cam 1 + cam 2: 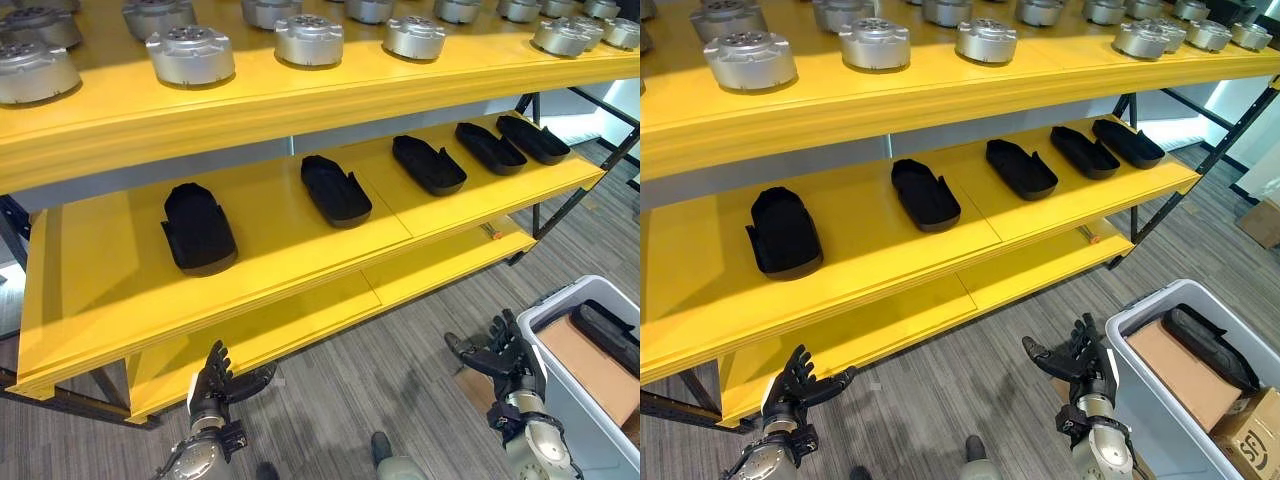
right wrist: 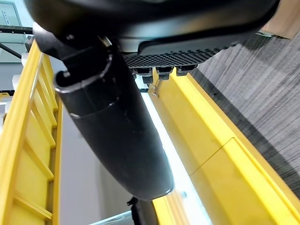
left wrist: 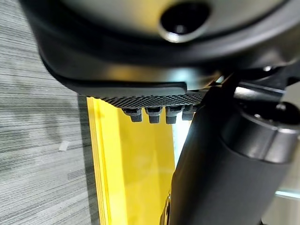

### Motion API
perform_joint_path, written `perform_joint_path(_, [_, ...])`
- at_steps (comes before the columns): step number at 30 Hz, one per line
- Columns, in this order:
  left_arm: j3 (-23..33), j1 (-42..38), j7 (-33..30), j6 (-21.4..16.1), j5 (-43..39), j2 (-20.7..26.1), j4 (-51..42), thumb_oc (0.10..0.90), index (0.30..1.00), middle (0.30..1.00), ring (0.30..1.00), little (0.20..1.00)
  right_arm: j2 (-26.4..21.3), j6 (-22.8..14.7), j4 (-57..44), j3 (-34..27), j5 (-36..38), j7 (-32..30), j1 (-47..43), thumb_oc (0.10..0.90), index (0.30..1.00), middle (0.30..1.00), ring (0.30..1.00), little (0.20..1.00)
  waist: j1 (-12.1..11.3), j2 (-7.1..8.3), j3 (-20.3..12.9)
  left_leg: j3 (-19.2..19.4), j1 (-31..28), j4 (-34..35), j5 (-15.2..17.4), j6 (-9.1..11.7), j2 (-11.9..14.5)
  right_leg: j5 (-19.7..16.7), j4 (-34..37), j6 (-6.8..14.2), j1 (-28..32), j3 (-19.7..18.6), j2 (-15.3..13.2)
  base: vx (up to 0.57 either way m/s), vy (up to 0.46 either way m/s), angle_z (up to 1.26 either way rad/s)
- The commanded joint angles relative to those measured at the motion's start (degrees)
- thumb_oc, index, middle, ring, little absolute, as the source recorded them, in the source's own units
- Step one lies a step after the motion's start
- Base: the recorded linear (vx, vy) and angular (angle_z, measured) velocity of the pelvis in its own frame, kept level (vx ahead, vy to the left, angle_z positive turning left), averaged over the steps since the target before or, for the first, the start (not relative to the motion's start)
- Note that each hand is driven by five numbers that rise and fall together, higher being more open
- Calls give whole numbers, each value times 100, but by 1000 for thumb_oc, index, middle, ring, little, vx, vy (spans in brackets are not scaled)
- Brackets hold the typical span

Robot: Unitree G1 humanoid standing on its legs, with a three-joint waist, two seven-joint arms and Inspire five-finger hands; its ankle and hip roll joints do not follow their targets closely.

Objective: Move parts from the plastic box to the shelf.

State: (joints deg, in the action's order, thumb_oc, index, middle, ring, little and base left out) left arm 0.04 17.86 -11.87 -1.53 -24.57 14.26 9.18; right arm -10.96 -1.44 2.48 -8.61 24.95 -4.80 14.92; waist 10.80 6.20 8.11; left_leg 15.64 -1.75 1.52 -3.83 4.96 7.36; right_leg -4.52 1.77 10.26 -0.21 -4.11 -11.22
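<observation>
1. One black part [image 1: 1208,345] lies in the grey plastic box [image 1: 1160,415], beside a brown cardboard sheet [image 1: 1185,375] (both inside the box).
2. Five more black parts [image 1: 199,228] sit in a row on the middle board of the yellow shelf [image 1: 90,300]; silver round housings [image 1: 190,55] line the board above.
3. The right hand [image 1: 1080,362] hangs just beside the box, fingers spread, empty.
4. The left hand [image 1: 212,383] is by the shelf's lowest board, fingers straight, empty.
</observation>
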Motion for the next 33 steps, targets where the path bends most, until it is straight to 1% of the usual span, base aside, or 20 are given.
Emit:
perform_joint_path(1, [227,-167,143,-435,-155,262,-756,900,1000,1000,1000,1000,-289,-547,-721,-156,233,57,-314,900,1000,1000,1000,1000,-27,4,-534,-234,-158,-411,934,-166,434,20,-59,173,-568,-273,-168,7,-121,-8])
perform_joint_path(5, [147,-218,151,-443,-167,228,-775,900,1000,1000,1000,1000,-330,-557,-742,-160,241,35,-264,900,1000,1000,1000,1000,-35,-88,-579,-316,-167,-305,819,-104,524,157,-52,87,-468,-167,-100,5,-75,-3])
perform_joint_path(11, [64,-197,179,-435,-166,202,-806,900,1000,1000,1000,1000,-361,-571,-762,-152,176,-11,-227,900,1000,1000,1000,1000,-78,-200,-621,-425,-165,-131,691,-57,533,209,43,41,-349,-4,-104,-7,-25,10])
perform_joint_path(21, [21,-195,147,-433,-128,151,-767,900,1000,1000,1000,1000,-280,-599,-712,-47,135,-66,-174,900,1000,1000,1000,1000,-133,-228,-622,-532,-193,-38,669,-55,481,236,49,24,-257,104,-157,0,2,6])
perform_joint_path(33, [56,-177,129,-434,-100,174,-810,900,1000,1000,1000,1000,-261,-595,-761,-37,156,-85,-114,900,1000,1000,1000,1000,-151,-262,-591,-606,-138,-44,660,-39,489,329,-21,4,-276,146,-162,-1,-1,3])
